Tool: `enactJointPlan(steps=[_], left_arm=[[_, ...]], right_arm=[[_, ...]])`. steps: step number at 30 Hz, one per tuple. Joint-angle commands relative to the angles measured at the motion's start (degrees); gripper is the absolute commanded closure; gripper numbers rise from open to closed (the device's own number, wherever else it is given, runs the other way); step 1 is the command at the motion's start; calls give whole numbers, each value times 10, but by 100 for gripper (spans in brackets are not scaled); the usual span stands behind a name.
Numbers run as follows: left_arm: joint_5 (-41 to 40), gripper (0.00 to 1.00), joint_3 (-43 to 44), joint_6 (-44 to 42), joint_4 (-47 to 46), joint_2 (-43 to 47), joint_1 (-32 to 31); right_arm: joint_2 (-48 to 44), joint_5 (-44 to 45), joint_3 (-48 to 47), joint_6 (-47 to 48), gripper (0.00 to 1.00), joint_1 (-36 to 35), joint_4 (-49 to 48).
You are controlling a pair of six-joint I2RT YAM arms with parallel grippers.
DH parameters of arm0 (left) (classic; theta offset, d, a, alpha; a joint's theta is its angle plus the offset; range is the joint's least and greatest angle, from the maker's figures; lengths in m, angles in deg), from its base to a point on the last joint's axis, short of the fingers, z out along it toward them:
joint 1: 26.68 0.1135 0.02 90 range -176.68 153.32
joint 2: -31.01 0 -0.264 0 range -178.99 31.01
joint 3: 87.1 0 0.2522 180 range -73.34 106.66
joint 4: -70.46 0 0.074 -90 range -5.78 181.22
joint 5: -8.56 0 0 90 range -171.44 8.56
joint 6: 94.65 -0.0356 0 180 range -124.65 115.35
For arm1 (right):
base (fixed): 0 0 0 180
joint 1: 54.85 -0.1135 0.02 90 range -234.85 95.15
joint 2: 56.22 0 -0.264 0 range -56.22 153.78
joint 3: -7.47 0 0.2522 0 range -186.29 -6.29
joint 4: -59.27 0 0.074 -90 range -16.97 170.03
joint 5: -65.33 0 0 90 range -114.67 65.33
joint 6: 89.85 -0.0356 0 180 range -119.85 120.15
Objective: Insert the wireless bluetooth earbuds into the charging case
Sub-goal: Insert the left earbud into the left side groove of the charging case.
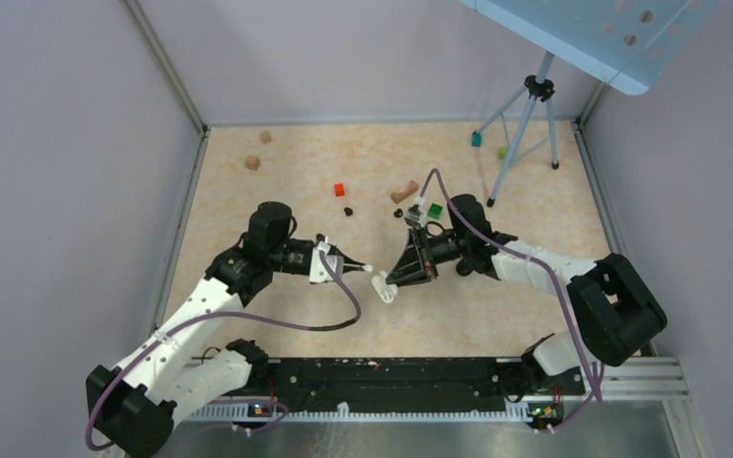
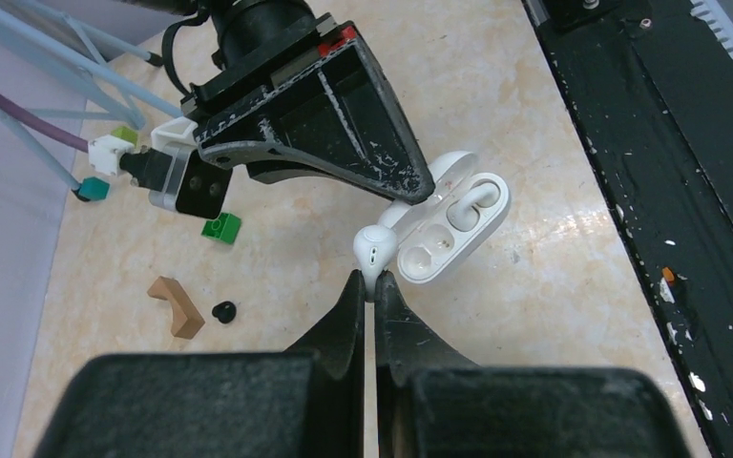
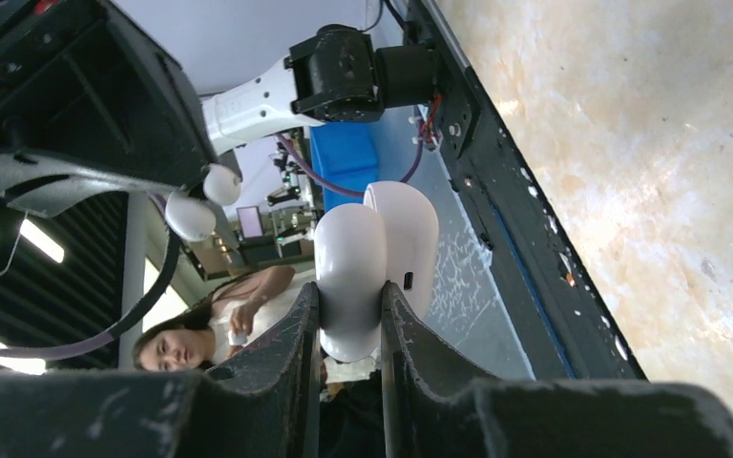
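- Off by the far left corner of the table (image 1: 496,315) lie two wooden blocks (image 1: 252,162), well apart from my work and with no part in it.
- My left pincer (image 1: 353,266) reaches in toward the middle of the table. Its jaws are drawn together on the lower end of a white earbud (image 2: 374,246), whose rounded body stands clear above my fingertips.
- The earbud is still a little short of the open charging case (image 2: 458,224), with a clear gap between the two.
- The case faces my left wrist camera with its lid swung back. The near well looks empty. The far well shows a curved white shape that may be the other earbud already seated, but I cannot be sure.
- My right pincer (image 3: 348,315) is clamped across the case's shell, one finger on each side. It holds the case up off the table, over the middle and nearer the near edge than the far one.
- As I judge it, the step in hand is the insertion itself: the earbud has been brought near the case but is not yet in its well.
- The next move calls for a short, slow shift of my left pincer over the near well, with the earbud turned to match the well's shape. I should then press it down and only after that spread my jaws, while my right pincer keeps the case steady.
- By the far right corner stands a tripod (image 1: 525,124), clear of both my arms.
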Motion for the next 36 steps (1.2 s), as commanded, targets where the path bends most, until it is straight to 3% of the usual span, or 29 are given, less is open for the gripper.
enactJointPlan(steps=[1,4,24,36], left_arm=[[-19,100,41,-62,62,3,-21],[-38,100,44,-71,67,4,-39],[-183,100,14,-118,57,-15,-134],[-185,100,11,-140,82,-16,-137]], right_arm=[[7,-7,-55,44,100,-6,88],[16,-3,-78,75,100,-6,134],[9,-2,-66,40,100,-23,90],[10,-4,-54,33,100,-24,74]])
